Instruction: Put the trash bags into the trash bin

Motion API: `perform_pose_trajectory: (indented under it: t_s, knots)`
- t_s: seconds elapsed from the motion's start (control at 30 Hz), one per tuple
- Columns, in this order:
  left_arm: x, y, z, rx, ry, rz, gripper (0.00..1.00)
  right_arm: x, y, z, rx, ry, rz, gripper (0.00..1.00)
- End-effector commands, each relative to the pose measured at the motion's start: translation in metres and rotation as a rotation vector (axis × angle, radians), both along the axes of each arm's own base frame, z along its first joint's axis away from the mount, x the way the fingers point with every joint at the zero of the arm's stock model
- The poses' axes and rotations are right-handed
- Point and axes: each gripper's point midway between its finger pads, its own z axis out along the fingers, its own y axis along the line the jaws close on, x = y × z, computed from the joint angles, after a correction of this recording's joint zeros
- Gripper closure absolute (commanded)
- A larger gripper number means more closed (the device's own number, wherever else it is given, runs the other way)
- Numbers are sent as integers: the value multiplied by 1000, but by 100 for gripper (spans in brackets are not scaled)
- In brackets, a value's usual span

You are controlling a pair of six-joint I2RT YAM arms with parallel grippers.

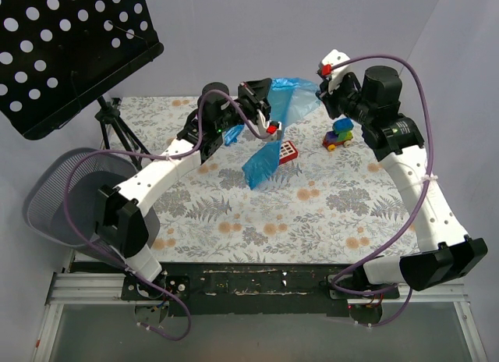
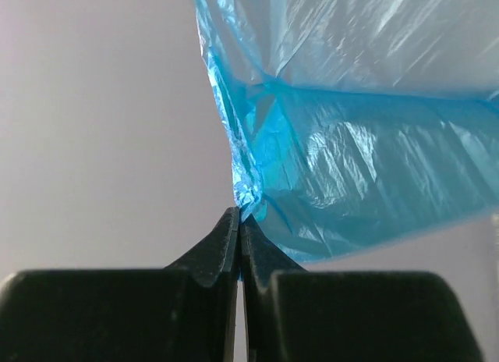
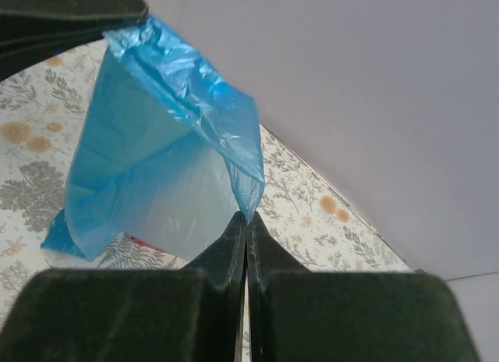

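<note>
The trash bags are one bright blue translucent bag (image 1: 296, 101), lifted off the table at the back centre and stretched between both grippers, its lower end (image 1: 261, 167) hanging towards the cloth. My left gripper (image 1: 271, 87) is shut on the bag's left edge. In the left wrist view its tips (image 2: 239, 218) pinch a crumpled corner of the film (image 2: 351, 159). My right gripper (image 1: 320, 91) is shut on the right edge, where its tips (image 3: 247, 220) clamp a fold of the bag (image 3: 156, 159). The trash bin (image 1: 54, 198), grey wire mesh, is at the far left beside my left arm.
A red toy block (image 1: 288, 150) lies under the hanging bag. A multicoloured toy-brick car (image 1: 340, 133) sits by my right wrist. A black perforated music stand (image 1: 62, 42) on a tripod stands at the back left. The table has a floral cloth (image 1: 312, 214).
</note>
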Motion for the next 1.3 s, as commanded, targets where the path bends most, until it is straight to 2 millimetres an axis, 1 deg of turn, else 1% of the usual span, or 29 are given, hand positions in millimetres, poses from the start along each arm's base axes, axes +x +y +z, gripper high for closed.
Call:
perform_pose_trajectory:
  t_s: [0.0, 0.07, 0.1, 0.17, 0.23, 0.33, 0.37, 0.47, 0.53, 0.6, 0.63, 0.67, 0.73, 0.87, 0.97, 1.03, 1.1, 1.17, 1.2, 1.27]
  knots:
    - [11, 10, 71, -62, -278, 103, 100, 2, -11, 14, -73, -92, -28, 99]
    - [12, 15, 65, -80, -237, 120, 100, -1, -14, 7, -88, -86, -34, 99]
    - [11, 17, 59, -89, -205, 124, 100, -1, -15, 3, -96, -78, -36, 99]
    - [5, 21, 42, -95, -122, 119, 97, -3, -18, -4, -99, -64, -51, 99]
    - [-10, 27, 30, -151, 20, 102, 96, -9, -17, -8, -73, -41, -47, 99]
    - [-32, 28, 3, -200, 282, 56, 100, -26, -5, -26, -37, 31, 32, 99]
    - [-40, 27, -5, -211, 369, 38, 100, -33, 0, -32, -22, 60, 64, 99]
    - [-70, 20, -18, -247, 613, -48, 100, -57, 18, -52, 23, 169, 193, 99]
    - [-90, 13, -25, -260, 745, -111, 100, -73, 32, -63, 60, 259, 288, 99]
    - [-106, 7, -35, -247, 848, -158, 100, -88, 45, -65, 113, 320, 374, 99]
    - [-113, 5, -36, -248, 888, -182, 100, -93, 51, -65, 135, 338, 405, 99]
    - [-117, 2, -40, -245, 922, -192, 100, -96, 54, -66, 146, 353, 420, 99]
    - [-125, -3, -41, -251, 972, -215, 100, -102, 60, -67, 163, 381, 456, 99]
    - [-127, -6, -46, -255, 1043, -206, 100, -112, 65, -71, 170, 436, 510, 99]
    - [-117, -3, -49, -272, 1057, -140, 100, -124, 63, -78, 141, 484, 548, 99]
    - [-113, 0, -52, -271, 1054, -107, 100, -139, 62, -84, 125, 529, 597, 97]
    - [-109, 3, -55, -262, 1032, -86, 100, -154, 60, -91, 100, 585, 654, 90]
    - [-103, 5, -55, -266, 1010, -60, 100, -164, 57, -99, 86, 643, 667, 84]
    - [-102, 5, -55, -263, 1002, -54, 100, -169, 55, -102, 82, 660, 667, 79]
    - [-99, 5, -56, -254, 985, -48, 100, -173, 53, -102, 89, 661, 657, 62]
